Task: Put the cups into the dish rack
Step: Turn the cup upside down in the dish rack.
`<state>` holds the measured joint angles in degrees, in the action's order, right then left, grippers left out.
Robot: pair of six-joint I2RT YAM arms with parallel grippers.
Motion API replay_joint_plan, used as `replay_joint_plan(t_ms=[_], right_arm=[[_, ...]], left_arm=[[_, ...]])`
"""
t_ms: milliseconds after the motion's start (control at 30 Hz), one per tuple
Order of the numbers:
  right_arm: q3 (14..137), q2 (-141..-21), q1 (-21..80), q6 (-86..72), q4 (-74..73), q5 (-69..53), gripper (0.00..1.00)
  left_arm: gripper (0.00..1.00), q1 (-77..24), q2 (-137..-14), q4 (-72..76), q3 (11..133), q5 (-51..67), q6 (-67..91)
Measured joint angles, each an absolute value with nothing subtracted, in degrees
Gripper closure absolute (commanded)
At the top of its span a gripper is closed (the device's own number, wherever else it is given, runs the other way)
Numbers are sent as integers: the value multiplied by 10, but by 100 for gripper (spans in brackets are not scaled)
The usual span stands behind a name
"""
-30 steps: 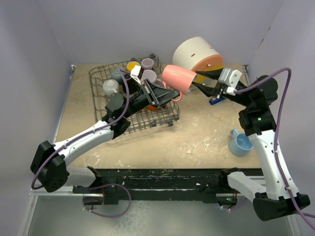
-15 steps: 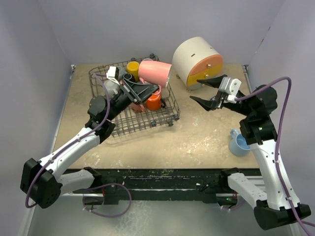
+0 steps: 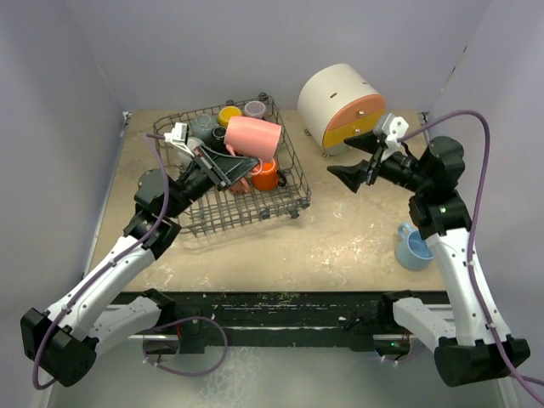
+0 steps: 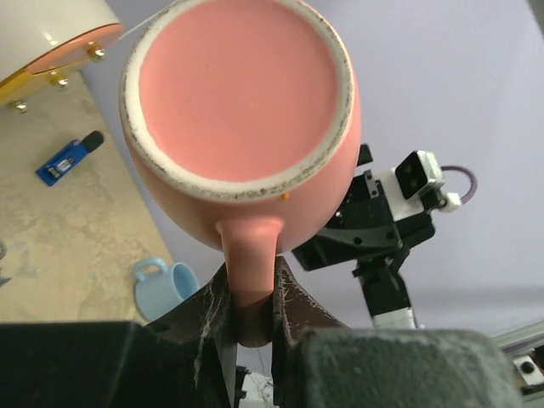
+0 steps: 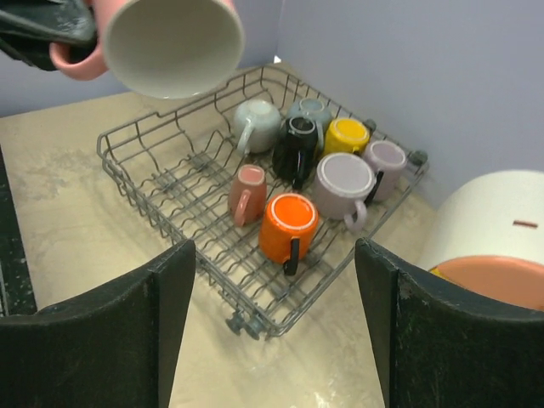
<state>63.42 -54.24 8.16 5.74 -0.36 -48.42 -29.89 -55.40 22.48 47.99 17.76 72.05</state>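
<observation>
**A:** Where is the pink mug [image 3: 252,136]?

**B:** In the air above the dish rack [image 3: 223,212], lying on its side. Its mouth faces 3 o'clock in the top view. The left hand [image 3: 240,160] has its fingers clamped on the mug's handle, and the wrist view shows the mug's base right in front of the camera.

**A:** And the rack itself?

**B:** It sits on the counter [image 3: 340,238] toward 11 o'clock. The mugs inside crowd its far corner, mouths down: an orange mug [image 5: 289,225], a small pink mug [image 5: 246,194], a black mug [image 5: 296,144], a yellow mug [image 5: 347,134], two mauve mugs [image 5: 344,183] and two pale grey mugs [image 5: 253,119]. The near edge of the rack shows only bare tines.

**A:** What about the right hand [image 3: 344,177]?

**B:** Its fingers stand wide apart with nothing between them. It hangs over the counter at about 2 o'clock, pointing at the rack and well apart from it.

**A:** Are any cups outside the rack?

**B:** A light blue mug [image 3: 416,246] stands upright on the counter at 4 o'clock, beside the right arm. The white cylinder [image 3: 340,102] sits at 1 o'clock.
</observation>
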Motion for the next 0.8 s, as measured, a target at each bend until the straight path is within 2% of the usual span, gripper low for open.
replay_joint_plan(t_ms=[400, 567, 800], right_arm=[[851, -739, 12, 211, -309, -507, 21], [849, -783, -20, 246, -372, -521, 21], [793, -769, -31, 252, -383, -541, 20]], left_arm=[[100, -292, -531, 6, 525, 146, 588], [100, -288, -531, -44, 549, 126, 548], [100, -265, -537, -84, 559, 111, 521]])
